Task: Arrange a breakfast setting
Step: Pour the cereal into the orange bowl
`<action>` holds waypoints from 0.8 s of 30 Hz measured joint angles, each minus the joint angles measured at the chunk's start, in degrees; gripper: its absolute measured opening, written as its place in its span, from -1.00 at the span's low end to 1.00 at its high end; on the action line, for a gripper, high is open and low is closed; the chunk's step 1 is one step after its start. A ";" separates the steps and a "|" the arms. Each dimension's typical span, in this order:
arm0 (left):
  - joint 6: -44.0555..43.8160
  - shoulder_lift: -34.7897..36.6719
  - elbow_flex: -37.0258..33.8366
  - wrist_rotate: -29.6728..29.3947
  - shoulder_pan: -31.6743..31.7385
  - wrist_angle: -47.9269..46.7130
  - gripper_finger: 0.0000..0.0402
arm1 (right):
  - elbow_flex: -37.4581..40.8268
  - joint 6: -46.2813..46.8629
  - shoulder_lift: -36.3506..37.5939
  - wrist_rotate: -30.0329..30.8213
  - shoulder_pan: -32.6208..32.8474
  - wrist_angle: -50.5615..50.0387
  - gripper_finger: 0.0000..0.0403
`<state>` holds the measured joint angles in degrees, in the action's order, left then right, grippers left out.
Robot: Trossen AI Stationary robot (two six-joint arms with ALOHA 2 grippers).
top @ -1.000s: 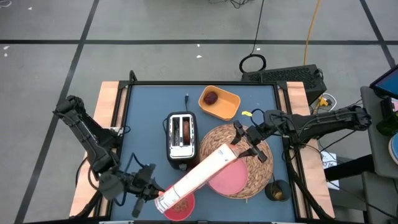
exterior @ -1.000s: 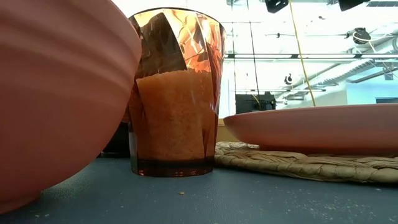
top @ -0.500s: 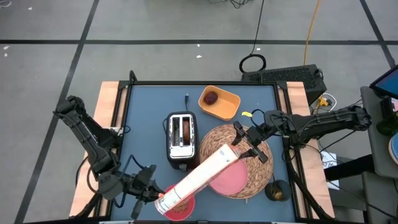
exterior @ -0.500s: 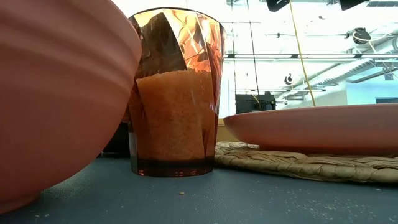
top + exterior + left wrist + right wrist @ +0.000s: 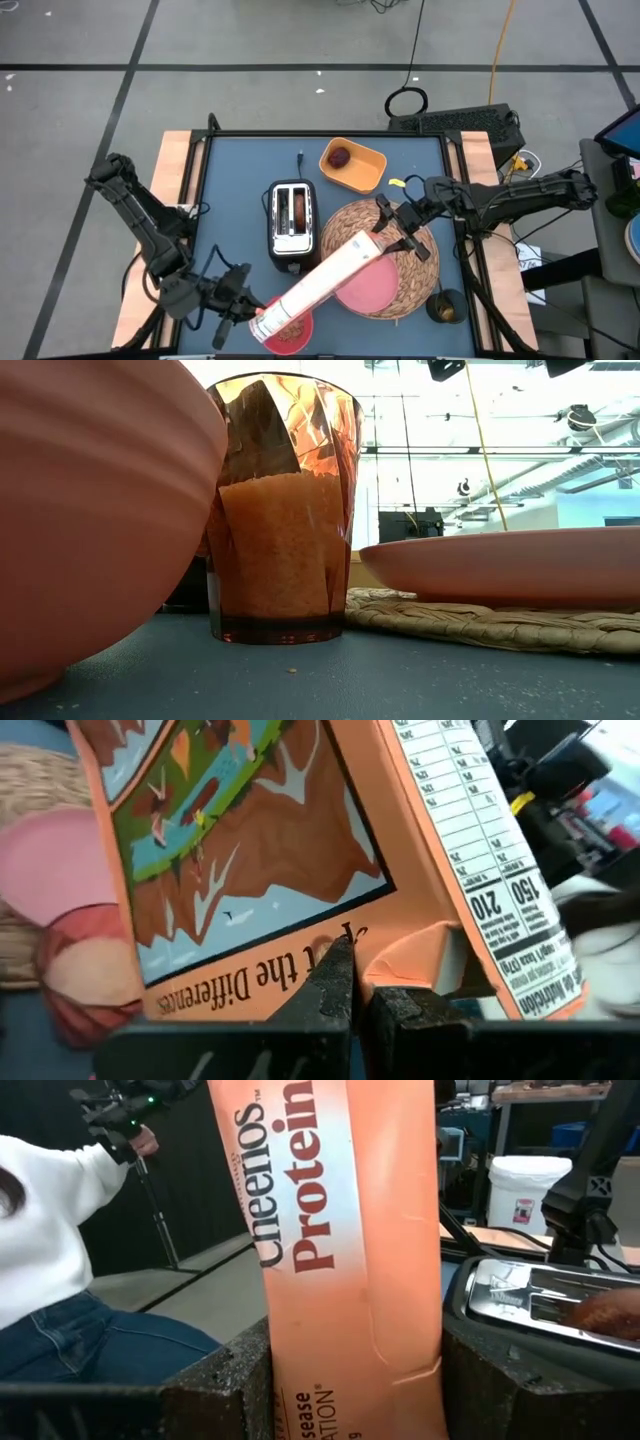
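Cereal box [image 5: 318,283] held tilted across the table centre, lower open end over pink bowl [image 5: 288,331], upper end above mat [image 5: 400,262]; box long, orange and white, nutrition panel legible in the left wrist view [image 5: 300,880], brand lettering legible in the right wrist view [image 5: 345,1230].

Left gripper [image 5: 243,300] at the near left corner of the table; fingers pressed together, pinching a flap at the box's lower end; fingertips [image 5: 335,985] meeting on the orange card.

Right gripper [image 5: 395,228] over the mat's far edge; fingers part spread, clamped on the two sides of the box's upper end; box filling the gap between both dark fingers [image 5: 215,1385].

Mat round, woven straw, right of centre; seen at table level as a plaited edge [image 5: 480,625]; pink plate [image 5: 368,290] lying on the mat's near half, partly covered by the box; plate rim raised above the mat in the low view [image 5: 510,565].

Bowl at the table's near edge, left of the plate, off the mat; brown contents visible inside; bowl wall filling the left of the low view [image 5: 90,500].

Toaster [image 5: 291,224] left of the mat, just beside it; brown bread [image 5: 300,209] standing in a slot.

Yellow dish [image 5: 352,163] at the far side, apart from the mat; dark-red fruit [image 5: 339,157] lying in it.

Amber tumbler [image 5: 283,510] upright beside the bowl in the low view; orange fill to roughly mid height.

Person in white top and jeans [image 5: 60,1280] visible beyond the table in the right wrist view.
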<state>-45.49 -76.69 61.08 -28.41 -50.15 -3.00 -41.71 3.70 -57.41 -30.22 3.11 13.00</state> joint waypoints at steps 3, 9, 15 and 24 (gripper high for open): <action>5.79 0.00 0.00 -0.62 -0.79 0.94 -0.99 | 0.00 0.13 0.00 -0.13 0.02 0.30 0.00; -1.82 -0.27 0.00 1.70 0.69 -1.91 -0.99 | 0.11 0.04 -0.04 0.11 -0.04 -0.37 0.00; 4.01 -0.13 0.04 0.64 -0.20 -2.87 -0.99 | 0.04 0.13 -0.02 0.02 0.01 0.03 0.00; 7.62 0.17 0.04 1.63 -0.01 0.79 -0.99 | -0.02 0.17 0.00 -0.50 0.07 0.63 0.00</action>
<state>-37.86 -76.51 61.12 -26.78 -50.16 -2.21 -41.74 3.88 -57.41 -30.73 3.18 13.63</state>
